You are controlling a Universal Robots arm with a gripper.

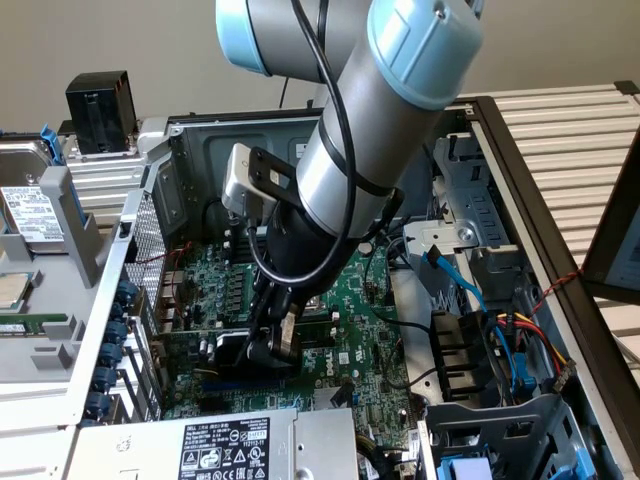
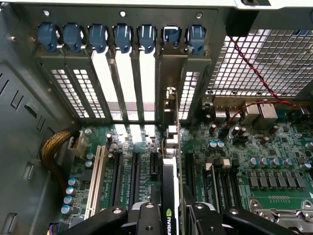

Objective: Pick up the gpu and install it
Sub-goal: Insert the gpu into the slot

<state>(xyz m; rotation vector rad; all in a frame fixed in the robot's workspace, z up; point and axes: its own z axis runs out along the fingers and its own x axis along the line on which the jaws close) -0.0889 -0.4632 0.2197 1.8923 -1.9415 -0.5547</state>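
The gripper (image 2: 170, 221) is clamping the gpu (image 2: 169, 183) edge-on above the motherboard (image 2: 98, 139) slots, its bracket end reaching the case's rear panel (image 2: 78, 83). The card is likely handling as light, stiff and fragile, so holding the cooler's flanks is looking safest.

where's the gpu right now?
The small green GPU card with a black cooler stands on edge between the gripper's fingers, over the green motherboard's black expansion slots, lower centre in the exterior view.

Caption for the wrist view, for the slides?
Pincer gripping the gpu edge-on at the motherboard slots, its bracket facing the case's rear slot covers.
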